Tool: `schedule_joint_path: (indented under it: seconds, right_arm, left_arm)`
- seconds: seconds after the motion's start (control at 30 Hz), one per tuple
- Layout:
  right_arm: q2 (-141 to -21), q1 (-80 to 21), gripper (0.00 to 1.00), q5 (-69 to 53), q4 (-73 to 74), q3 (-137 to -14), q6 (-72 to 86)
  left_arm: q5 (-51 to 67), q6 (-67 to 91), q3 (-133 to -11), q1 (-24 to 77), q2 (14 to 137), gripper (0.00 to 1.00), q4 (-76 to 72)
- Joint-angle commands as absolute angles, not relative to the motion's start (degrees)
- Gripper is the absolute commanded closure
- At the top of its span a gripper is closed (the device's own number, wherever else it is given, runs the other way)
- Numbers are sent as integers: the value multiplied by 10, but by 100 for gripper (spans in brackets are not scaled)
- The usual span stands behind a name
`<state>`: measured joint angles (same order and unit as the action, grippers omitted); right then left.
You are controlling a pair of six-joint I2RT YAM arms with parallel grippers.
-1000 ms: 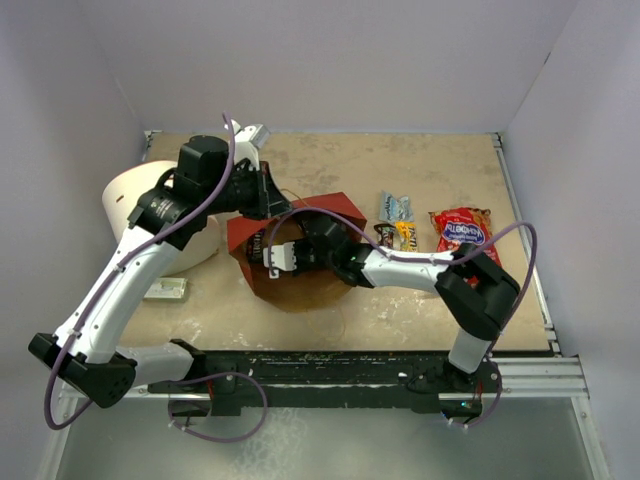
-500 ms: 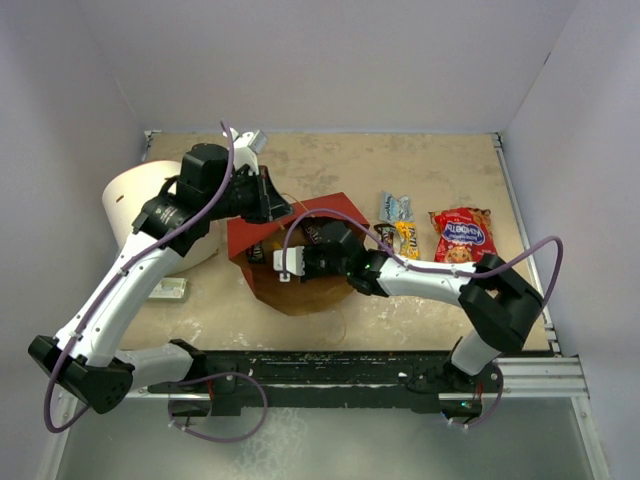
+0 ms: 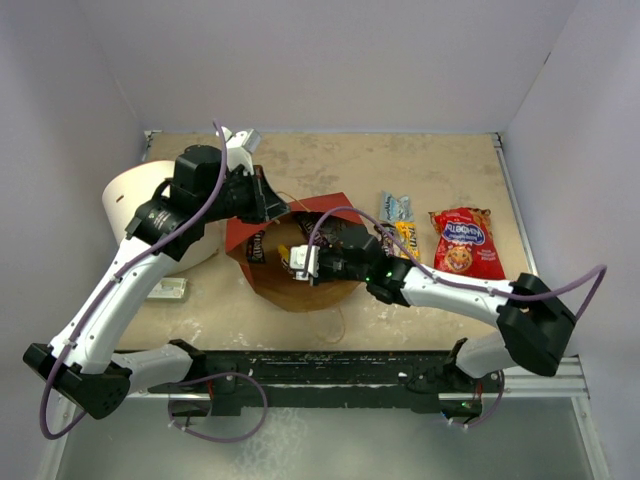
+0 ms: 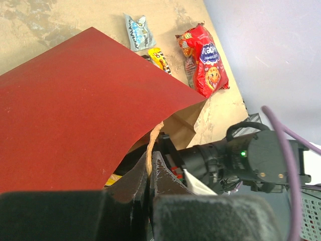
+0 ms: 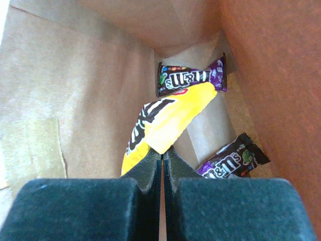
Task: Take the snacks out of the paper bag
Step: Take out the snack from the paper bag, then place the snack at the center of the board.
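A: Where was your bag (image 3: 290,292)?
B: On its side at the centre of the top view, red outside, brown inside. The tub (image 3: 128,205) stood just left of it.
A: Left gripper (image 4: 149,169)?
B: Your fingers were pressed together, pinching the bag's cord handle at the mouth. The red wall was lifted like a roof over the opening.
A: Right gripper (image 5: 161,153)?
B: It was inside the bag. The fingers were closed tight on the lower corner of the yellow pack (image 5: 168,120).
A: What else was in there?
B: Two purple packs. One (image 5: 191,77) lay at the back, beyond the yellow pack. The other (image 5: 231,159) lay lower right in the wrist view, against the bag's side wall.
A: And outside the bag?
B: The cookie bag (image 3: 463,241) lay flat at the right of the top view. The blue pack (image 3: 395,207) was between it and the bag, with two small packs just below it.
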<state>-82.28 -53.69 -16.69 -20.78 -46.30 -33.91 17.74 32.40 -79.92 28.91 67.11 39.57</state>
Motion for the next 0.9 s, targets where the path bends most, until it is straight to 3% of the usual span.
schedule_joint_path:
  seconds: [0.0, 0.23, 0.4, 0.73, 0.87]
  right_arm:
    - [-752, -539, 100, -203, -195, -462, -312]
    - [-634, -539, 100, -228, -84, -480, -279]
    - [-564, -539, 100, -173, -26, -516, -217]
    - [-512, -539, 100, 39, 132, -672, -77]
    - [-520, -539, 100, 182, 158, -718, -34]
  left_arm:
    - [168, 329, -806, 286, 664, 100, 383]
    - [158, 341, -791, 286, 660, 100, 380]
    - [131, 348, -782, 285, 662, 100, 381]
    - [112, 351, -768, 285, 676, 100, 385]
    - [112, 338, -771, 284, 681, 100, 397]
